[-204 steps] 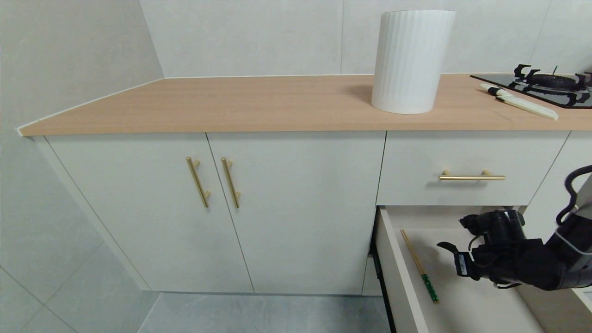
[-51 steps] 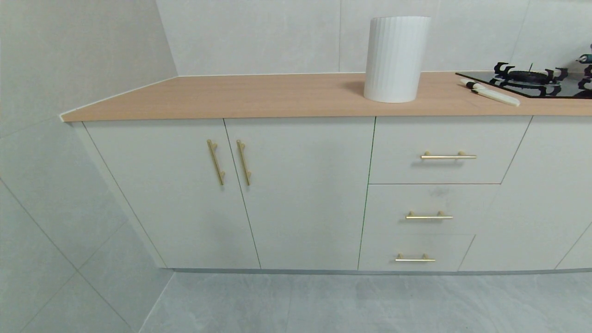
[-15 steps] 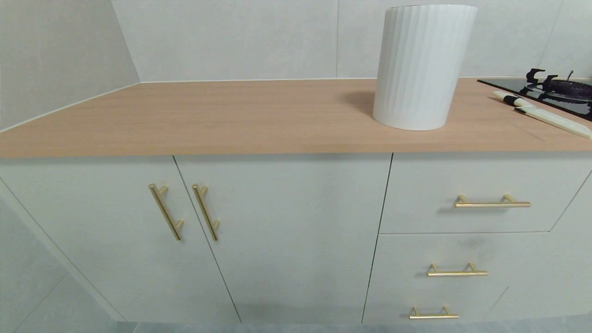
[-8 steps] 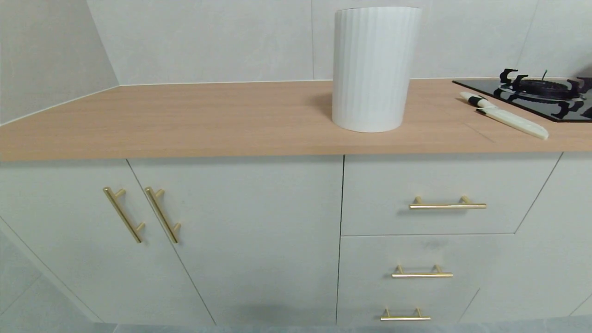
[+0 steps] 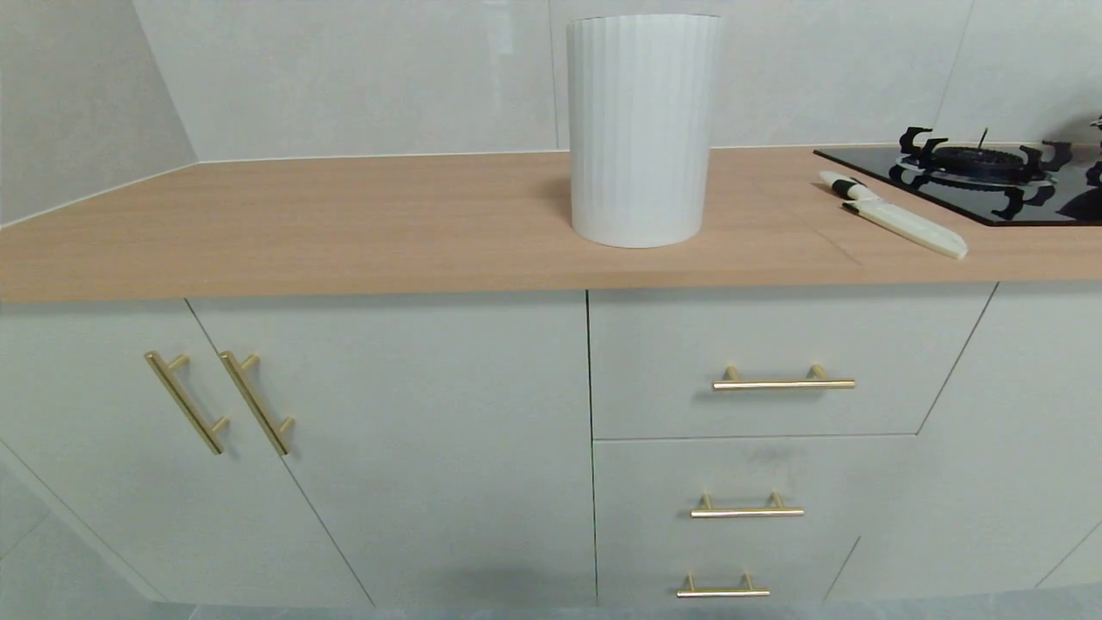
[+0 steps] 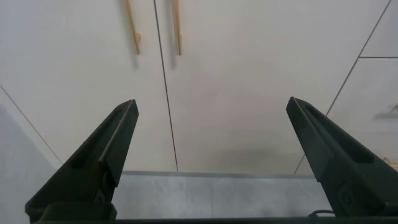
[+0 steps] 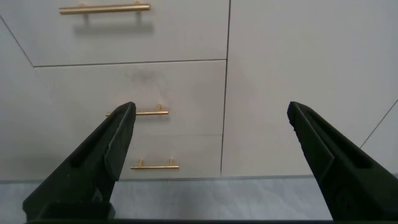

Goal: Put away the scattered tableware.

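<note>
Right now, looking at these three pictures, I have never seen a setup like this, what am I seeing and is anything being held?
This is a wheeled robot with two arms. The large picture is from its head camera: a wooden countertop above pale cabinet doors and three shut gold-handled drawers. On it are a tall white ribbed cylinder and, beside a black gas hob, a white knife with a black band. The small pictures are from wrist cameras; the black prongs are the left gripper and the right gripper, both open, holding nothing.
</note>
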Controlling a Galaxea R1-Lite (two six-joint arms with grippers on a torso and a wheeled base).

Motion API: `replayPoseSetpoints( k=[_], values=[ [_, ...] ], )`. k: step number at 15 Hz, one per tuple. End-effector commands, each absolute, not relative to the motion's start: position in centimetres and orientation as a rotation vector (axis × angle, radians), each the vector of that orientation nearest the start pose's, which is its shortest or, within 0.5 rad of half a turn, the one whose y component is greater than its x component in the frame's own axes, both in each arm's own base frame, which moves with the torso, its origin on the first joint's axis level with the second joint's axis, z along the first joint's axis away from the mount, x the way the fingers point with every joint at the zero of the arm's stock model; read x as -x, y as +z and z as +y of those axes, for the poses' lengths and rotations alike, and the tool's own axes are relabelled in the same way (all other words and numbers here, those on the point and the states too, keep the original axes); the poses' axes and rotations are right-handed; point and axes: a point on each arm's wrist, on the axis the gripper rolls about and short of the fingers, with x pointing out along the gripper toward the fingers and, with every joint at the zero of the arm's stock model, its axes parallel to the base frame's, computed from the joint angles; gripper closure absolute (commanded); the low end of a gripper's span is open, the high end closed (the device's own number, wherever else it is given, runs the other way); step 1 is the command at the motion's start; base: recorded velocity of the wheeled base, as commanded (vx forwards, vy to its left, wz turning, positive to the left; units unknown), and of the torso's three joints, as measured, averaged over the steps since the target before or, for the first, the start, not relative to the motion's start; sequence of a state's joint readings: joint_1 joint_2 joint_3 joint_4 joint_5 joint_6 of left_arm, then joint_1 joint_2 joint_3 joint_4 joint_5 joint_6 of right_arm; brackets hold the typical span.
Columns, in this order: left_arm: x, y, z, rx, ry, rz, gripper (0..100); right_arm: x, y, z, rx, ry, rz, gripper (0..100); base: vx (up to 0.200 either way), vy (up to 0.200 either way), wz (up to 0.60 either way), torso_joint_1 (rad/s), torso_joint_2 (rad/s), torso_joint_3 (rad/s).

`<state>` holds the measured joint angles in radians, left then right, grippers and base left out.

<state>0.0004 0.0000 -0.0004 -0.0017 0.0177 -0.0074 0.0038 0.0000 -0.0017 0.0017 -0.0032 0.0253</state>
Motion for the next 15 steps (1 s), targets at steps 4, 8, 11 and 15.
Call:
replayPoseSetpoints(
  k=[4,8,11,15],
  values=[
    [2.28,7.56,0.04,0.006,0.018,-0.002,0,2.28,7.58,-0.01,-0.025,0.0,0.002,0,0.1,0.0,0.0,0.0,0.0,0.002],
    [2.28,7.56,0.04,0.008,0.018,-0.002,0,2.28,7.58,-0.01,-0.025,0.0,0.002,0,0.15,0.0,0.0,-0.001,0.0,0.005],
    [2.28,7.56,0.04,0.008,0.018,-0.002,0,2.28,7.58,-0.01,-0.025,0.0,0.002,0,0.0,0.0,0.0,0.0,0.0,0.0],
    [2.28,7.56,0.04,0.008,0.018,-0.002,0,2.28,7.58,-0.01,-0.026,0.0,0.002,0,0.0,0.0,0.0,0.0,0.0,0.0]
  ],
)
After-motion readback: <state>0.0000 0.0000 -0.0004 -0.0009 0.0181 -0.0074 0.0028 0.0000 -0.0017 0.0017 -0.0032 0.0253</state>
